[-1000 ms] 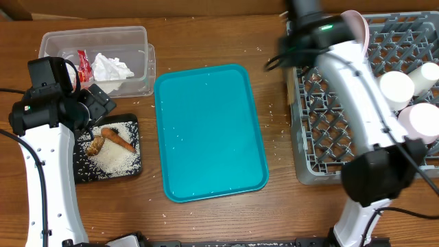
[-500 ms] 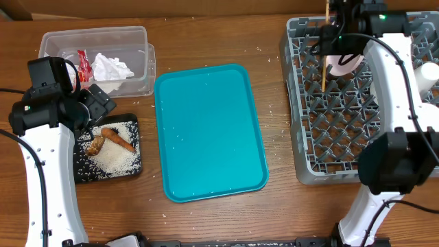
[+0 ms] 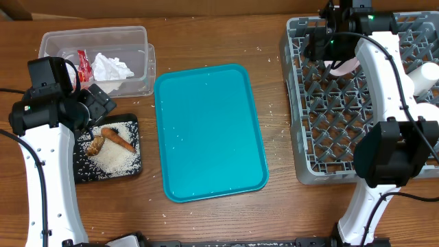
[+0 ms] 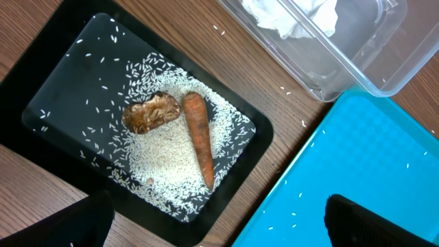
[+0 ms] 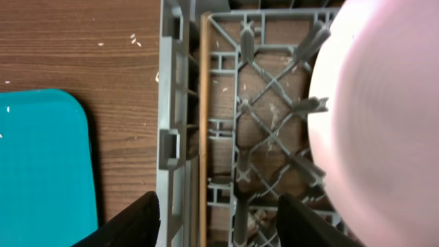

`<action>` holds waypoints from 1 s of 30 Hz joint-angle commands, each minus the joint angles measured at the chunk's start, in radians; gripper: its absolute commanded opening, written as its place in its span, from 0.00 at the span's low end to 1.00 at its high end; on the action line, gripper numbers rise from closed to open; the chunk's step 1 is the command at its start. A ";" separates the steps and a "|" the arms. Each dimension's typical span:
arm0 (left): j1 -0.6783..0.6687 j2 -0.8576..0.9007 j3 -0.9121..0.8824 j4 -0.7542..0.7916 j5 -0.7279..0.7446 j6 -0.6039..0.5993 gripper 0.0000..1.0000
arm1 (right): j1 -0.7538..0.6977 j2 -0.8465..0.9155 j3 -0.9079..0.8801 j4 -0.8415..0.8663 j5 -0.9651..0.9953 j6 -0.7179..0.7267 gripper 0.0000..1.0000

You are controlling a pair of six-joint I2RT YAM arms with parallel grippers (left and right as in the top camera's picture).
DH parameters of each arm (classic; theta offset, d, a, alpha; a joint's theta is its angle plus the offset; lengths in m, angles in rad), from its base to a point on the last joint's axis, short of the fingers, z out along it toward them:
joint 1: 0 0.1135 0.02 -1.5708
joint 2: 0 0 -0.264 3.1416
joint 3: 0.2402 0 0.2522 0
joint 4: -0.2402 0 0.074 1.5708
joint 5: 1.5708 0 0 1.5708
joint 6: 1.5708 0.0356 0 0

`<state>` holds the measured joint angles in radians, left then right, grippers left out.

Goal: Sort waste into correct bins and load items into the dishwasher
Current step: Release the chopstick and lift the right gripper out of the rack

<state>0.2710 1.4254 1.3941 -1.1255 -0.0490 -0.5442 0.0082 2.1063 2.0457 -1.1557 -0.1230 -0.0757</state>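
My left gripper hangs open over the black tray, nothing between its fingers. In that tray lie white rice, an orange carrot and a brown food lump. The clear tub holds a crumpled napkin and a red wrapper. My right gripper stands open over the far left corner of the grey dish rack. A thin wooden stick lies along the rack's wall between the fingers, ungripped. A pale plate stands beside it.
The big teal tray lies in the middle, with a few rice grains on it. Three white cups sit at the rack's right side. Rice grains are scattered on the wooden table around the trays.
My right arm swung to the rack's far left corner carrying the thin stick, then its jaws opened and the stick now rests along the rack wall. The left arm has not moved.
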 commanded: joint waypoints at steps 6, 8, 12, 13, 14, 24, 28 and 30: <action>0.003 0.005 0.007 0.004 -0.013 -0.002 1.00 | 0.003 -0.079 0.005 -0.145 -0.008 0.165 0.59; 0.003 0.005 0.007 0.004 -0.013 -0.002 1.00 | 0.003 -0.122 0.005 -0.196 -0.013 0.202 0.58; 0.003 0.005 0.007 0.004 -0.013 -0.002 1.00 | 0.004 -0.205 0.005 -0.307 -0.051 0.231 0.58; 0.003 0.005 0.007 0.004 -0.013 -0.002 1.00 | 0.004 -0.227 0.005 -0.342 -0.074 0.238 0.58; 0.003 0.005 0.007 0.004 -0.013 -0.002 1.00 | 0.004 -0.243 0.005 -0.373 -0.090 0.253 0.58; 0.003 0.005 0.007 0.004 -0.013 -0.002 1.00 | 0.101 -0.408 -0.149 -0.538 -0.174 0.320 0.54; 0.003 0.005 0.007 0.004 -0.013 -0.002 1.00 | 0.201 -0.524 -0.311 -0.537 -0.099 0.393 0.55; 0.003 0.005 0.007 0.004 -0.013 -0.002 1.00 | 0.248 -0.571 -0.365 -0.528 -0.068 0.446 0.58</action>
<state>0.2710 1.4254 1.3941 -1.1248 -0.0494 -0.5442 0.2111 1.6257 1.7283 -1.6917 -0.2436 0.2890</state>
